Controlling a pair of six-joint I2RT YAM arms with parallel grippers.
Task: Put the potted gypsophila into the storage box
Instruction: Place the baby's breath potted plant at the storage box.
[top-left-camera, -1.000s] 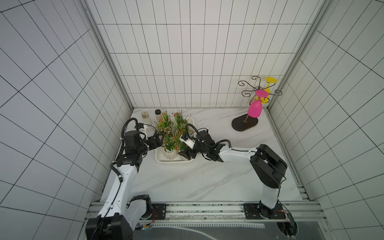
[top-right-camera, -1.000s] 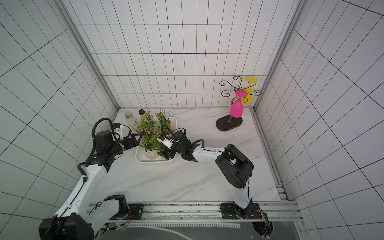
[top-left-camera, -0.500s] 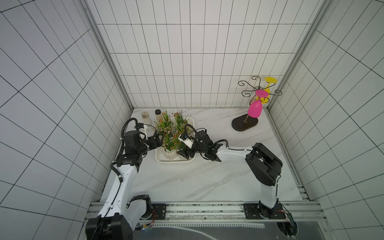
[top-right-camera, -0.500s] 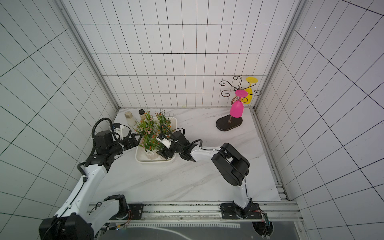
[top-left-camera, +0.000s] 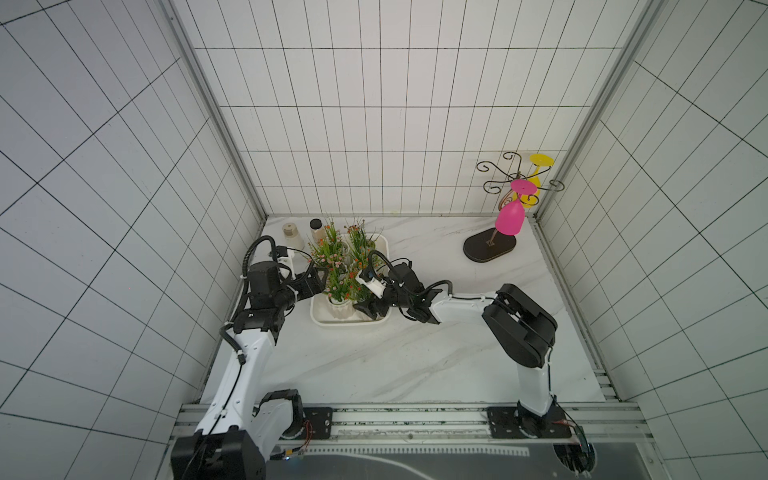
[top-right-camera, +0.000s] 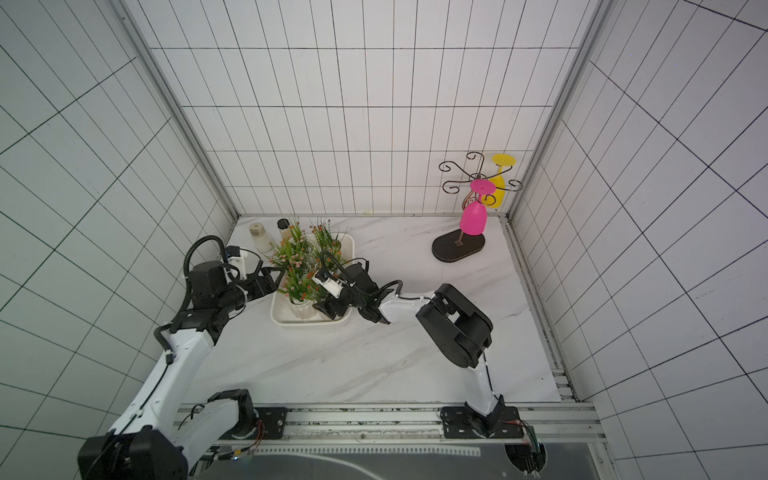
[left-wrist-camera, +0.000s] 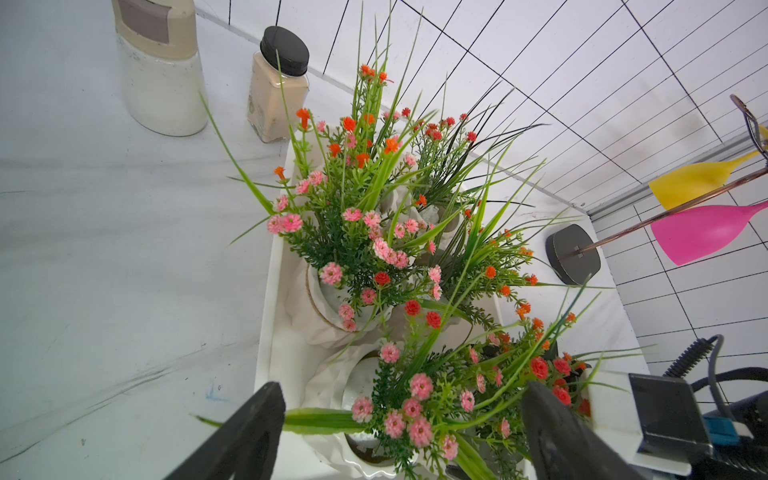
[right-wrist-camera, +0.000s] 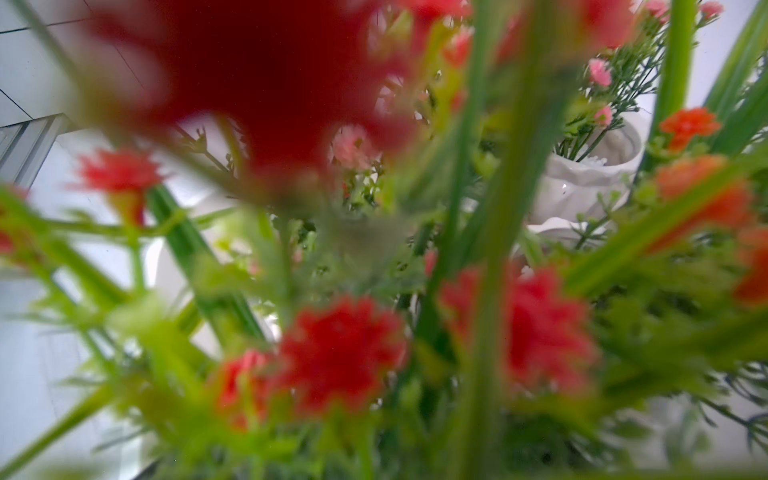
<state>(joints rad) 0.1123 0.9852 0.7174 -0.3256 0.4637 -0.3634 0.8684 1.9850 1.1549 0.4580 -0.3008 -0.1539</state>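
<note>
Pushing in from the right, your right arm (top-left-camera: 457, 300) has slid a little further toward the box (top-left-camera: 332, 323) over the last second; the left arm has not stirred. The right jaws are now low over the box's near right corner, so the last of the pots (top-left-camera: 340, 309) looks to be at its place, with only the release left. You cannot tell whether those jaws clasp it, because red blooms fill the right wrist view. Your left jaws stand wide apart, holding nothing, at the box's left rim. Every pot you can see stands upright inside the box, long axis vertical, sprigs fanning upward. The box runs lengthwise toward the back wall.
</note>
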